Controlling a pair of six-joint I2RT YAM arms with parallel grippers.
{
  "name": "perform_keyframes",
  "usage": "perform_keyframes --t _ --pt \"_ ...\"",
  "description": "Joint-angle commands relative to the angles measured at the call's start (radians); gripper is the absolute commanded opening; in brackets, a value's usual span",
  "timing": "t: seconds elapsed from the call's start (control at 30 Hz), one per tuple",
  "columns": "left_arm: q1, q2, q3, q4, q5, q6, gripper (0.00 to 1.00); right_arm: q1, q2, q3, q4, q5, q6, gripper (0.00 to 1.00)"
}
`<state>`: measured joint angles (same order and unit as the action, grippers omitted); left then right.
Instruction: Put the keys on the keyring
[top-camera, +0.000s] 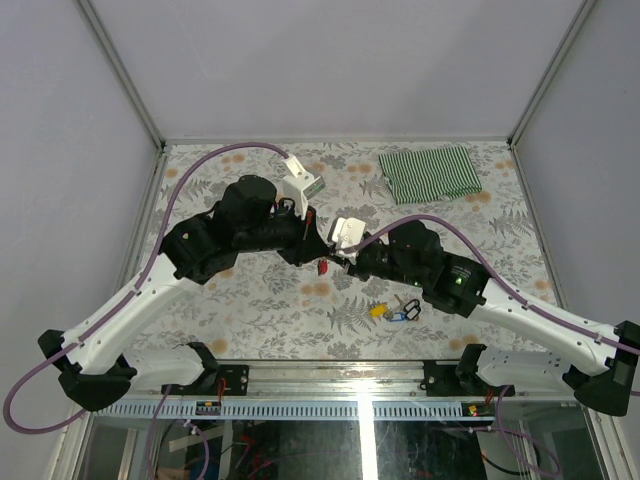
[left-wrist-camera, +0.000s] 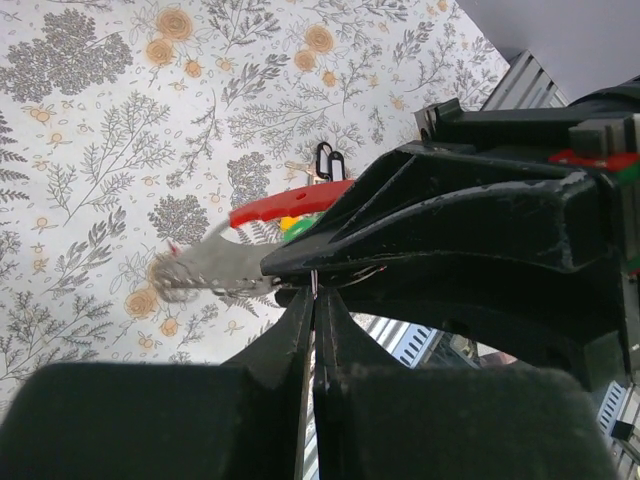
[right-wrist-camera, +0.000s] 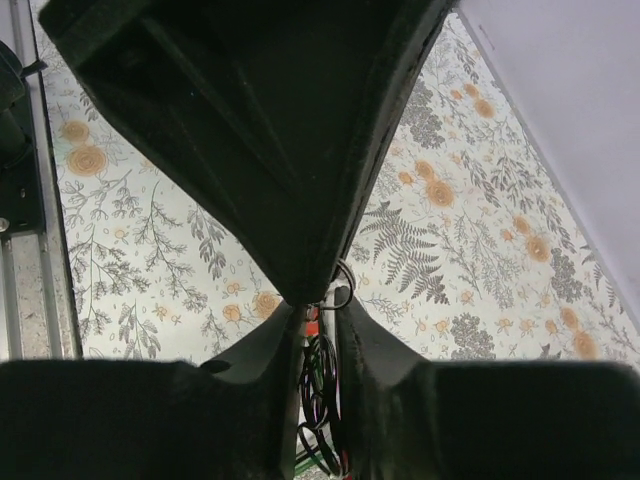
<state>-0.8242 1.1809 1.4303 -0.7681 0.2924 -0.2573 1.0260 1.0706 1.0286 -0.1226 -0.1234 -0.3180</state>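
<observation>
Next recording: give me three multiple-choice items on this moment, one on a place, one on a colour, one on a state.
1. Where does the green striped cloth lie?
A. At the far right of the table
B. Under the left arm
C. At the near edge, between the two bases

2. What colour is the keyring's curved clip?
A. Blue
B. Red
C. White

3. How do the left gripper's fingers stand?
A. Spread wide apart
B. Out of every view
C. Pressed together

Answers:
1 A: the top view shows the green striped cloth flat on the table near its far right corner.
2 B: in the left wrist view the clip of the keyring is plainly red.
3 C: the left gripper shows no gap between its fingers in its own wrist view.
</observation>
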Motion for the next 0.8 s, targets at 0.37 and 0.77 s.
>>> perform_keyframes --t 0.37,0.77 --pt "-0.005 -0.075 0.027 0.092 0.051 0.010 0.39 0.005 -0.027 0.088 -0.075 -0.096 0.034 0.00" --pt "-0.004 -0.237 -0.068 0.191 -0.147 0.124 0.63 0.003 -0.073 0.153 -0.175 -0.279 0.133 0.00"
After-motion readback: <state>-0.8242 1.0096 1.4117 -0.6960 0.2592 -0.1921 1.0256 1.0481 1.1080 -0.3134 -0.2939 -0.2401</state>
